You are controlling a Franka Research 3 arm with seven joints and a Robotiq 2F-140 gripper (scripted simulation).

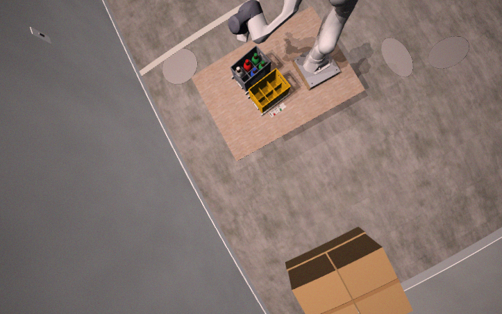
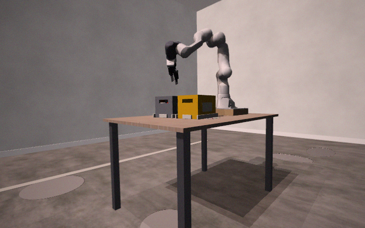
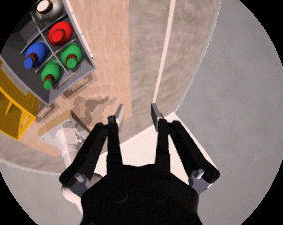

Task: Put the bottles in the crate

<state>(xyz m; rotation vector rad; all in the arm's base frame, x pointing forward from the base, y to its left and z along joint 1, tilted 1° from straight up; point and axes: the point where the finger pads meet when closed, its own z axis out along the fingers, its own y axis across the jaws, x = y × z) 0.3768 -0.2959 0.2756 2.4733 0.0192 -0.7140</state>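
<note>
The grey crate (image 1: 246,83) (image 2: 165,109) (image 3: 28,81) holds a white-capped bottle (image 1: 239,70) (image 3: 48,9), a red bottle (image 1: 247,65) (image 3: 60,33), a blue bottle (image 1: 254,71) (image 3: 36,53) and two green bottles, one green bottle (image 1: 255,58) (image 3: 71,55) and another green bottle (image 1: 262,64) (image 3: 51,73). The yellow crate (image 1: 274,97) (image 2: 187,109) (image 3: 22,124) beside it shows empty compartments. The pick list (image 1: 277,110) lies beside the yellow crate; its lines are too small to read, with red and green marks visible. My gripper (image 2: 174,80) (image 3: 137,109) is open and empty, high above the grey crate's side.
The wooden table (image 1: 229,128) (image 2: 149,121) carries low light-coloured brackets around both crates. The robot's base plate (image 1: 317,80) is fixed behind the crates. A large cardboard box (image 1: 346,284) stands on the floor away from the table.
</note>
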